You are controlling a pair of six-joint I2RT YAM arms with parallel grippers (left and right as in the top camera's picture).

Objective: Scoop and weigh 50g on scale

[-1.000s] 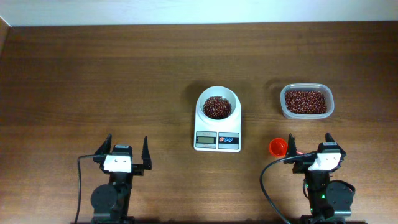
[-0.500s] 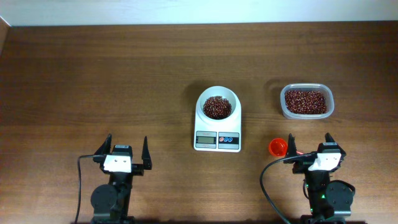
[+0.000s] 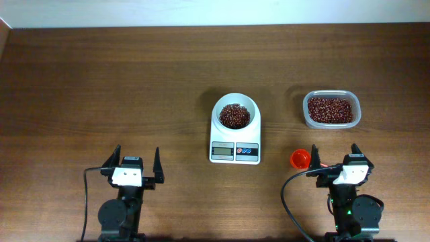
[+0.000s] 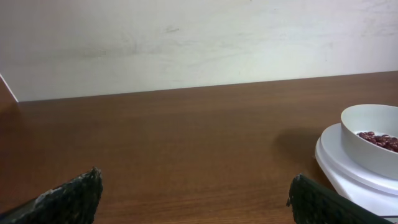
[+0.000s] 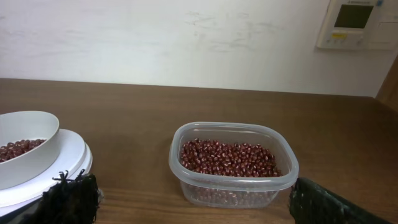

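Note:
The white scale [image 3: 235, 150] stands mid-table with a round white bowl [image 3: 235, 113] on it, and dark red-brown beans [image 3: 234, 116] lie in the bowl. The bowl [image 4: 373, 140] also shows at the right edge of the left wrist view, and the same bowl [image 5: 25, 149] at the left of the right wrist view. An orange scoop [image 3: 299, 158] lies on the table just left of my right gripper [image 3: 334, 156]. That gripper is open and holds nothing. Near the front left, my left gripper [image 3: 138, 162] stands open and empty, well apart from the scale.
A clear plastic tub [image 3: 330, 109] full of beans sits right of the scale, and the tub [image 5: 233, 163] is straight ahead in the right wrist view. Both arm bases and their cables stand at the front edge. A pale wall runs behind the table.

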